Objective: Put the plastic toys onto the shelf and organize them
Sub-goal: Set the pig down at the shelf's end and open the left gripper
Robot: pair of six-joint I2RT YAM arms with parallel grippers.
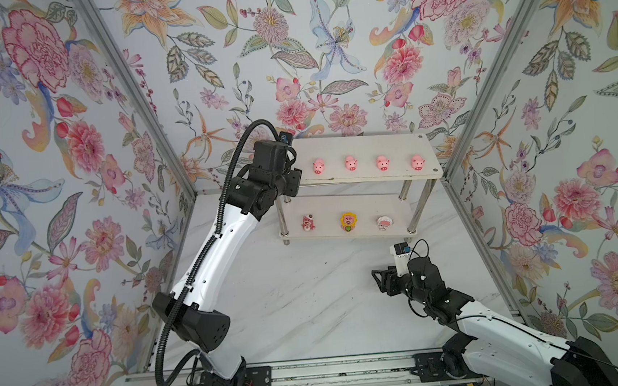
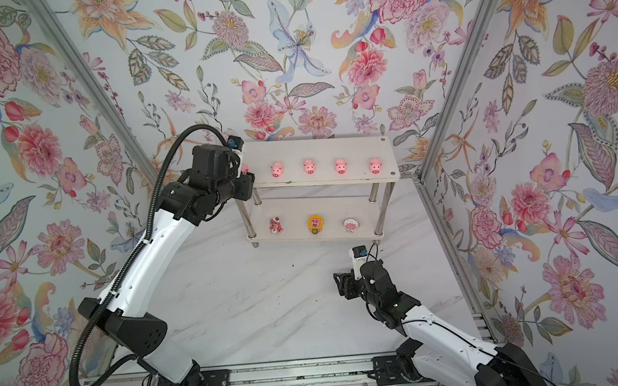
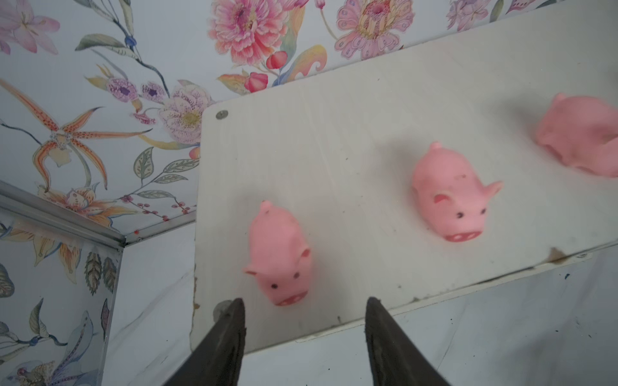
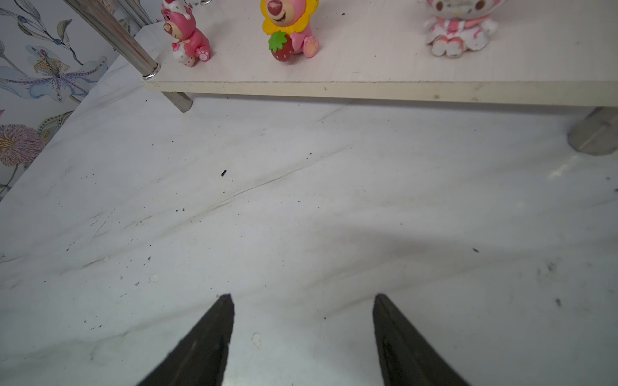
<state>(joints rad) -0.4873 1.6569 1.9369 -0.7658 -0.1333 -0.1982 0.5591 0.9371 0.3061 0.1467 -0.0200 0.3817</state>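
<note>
shelf [image 1: 364, 148]: white, two tiers, at the back of the table [image 4: 301, 200]
top tier: five pink pigs [image 1: 351, 162] in a row, snouts forward
lower tier: red bear [image 1: 307, 223], yellow-petalled figure [image 1: 348, 222], pink-and-white figure [image 1: 384, 222], upright, spaced apart
left gripper [image 3: 305, 300]: at the top tier's left end, fingers apart, gripping nothing; end pig [image 3: 279, 254] stands free between the tips
right gripper [image 4: 302, 295]: fingers wide, empty, above the table before the shelf

Robot test cell, not a home. Floral wallpaper panels [image 1: 326, 49] hang on aluminium extrusion posts [image 1: 134, 94], boxing in a marble-print counter [image 1: 308, 295]. The left arm [image 1: 210, 254] and right arm [image 1: 500, 337] are bolted to a slotted aluminium rail [image 1: 333, 373] at the front edge. Corrugated cable conduit [image 1: 156, 366] is exposed.
</note>
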